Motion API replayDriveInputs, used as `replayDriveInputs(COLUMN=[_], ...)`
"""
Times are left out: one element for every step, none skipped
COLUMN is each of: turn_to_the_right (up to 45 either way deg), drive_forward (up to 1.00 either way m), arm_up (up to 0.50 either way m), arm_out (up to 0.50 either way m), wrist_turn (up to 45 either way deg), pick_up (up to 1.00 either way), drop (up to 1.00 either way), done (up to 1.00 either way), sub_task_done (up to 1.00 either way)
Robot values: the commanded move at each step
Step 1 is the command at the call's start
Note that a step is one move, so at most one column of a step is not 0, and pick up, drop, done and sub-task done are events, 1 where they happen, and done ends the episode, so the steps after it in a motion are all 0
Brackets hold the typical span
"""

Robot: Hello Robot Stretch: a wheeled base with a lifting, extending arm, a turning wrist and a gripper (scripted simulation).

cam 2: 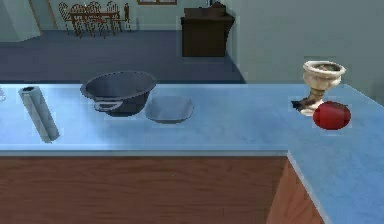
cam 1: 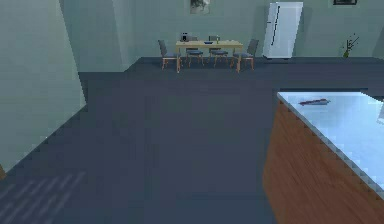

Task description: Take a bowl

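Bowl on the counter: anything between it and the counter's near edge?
Nothing visible. Bare countertop lies before the dark bowl; a shallow grey dish sits rightward in the arm side view, a grey roll leftward.

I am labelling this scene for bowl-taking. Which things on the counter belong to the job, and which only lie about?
Job: dark bowl; perhaps the shallow grey dish.
Lying about: grey roll, pale cup, red round thing.
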Motion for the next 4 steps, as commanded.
replayDriveInputs(turn_to_the_right=[0.0, 0.0, 0.0, 0.0], drive_forward=[0.00, 0.00, 0.00, 0.00], arm_up=[0.38, 0.00, 0.00, 0.00], arm_out=[0.00, 0.40, 0.00, 0.00], wrist_turn=[0.0, 0.0, 45.0, 45.0], pick_up=[0.00, 0.00, 0.00, 0.00], drop=[0.00, 0.00, 0.00, 0.00], done=[0.00, 0.00, 0.00, 0.00], sub_task_done=[0.00, 0.00, 0.00, 0.00])
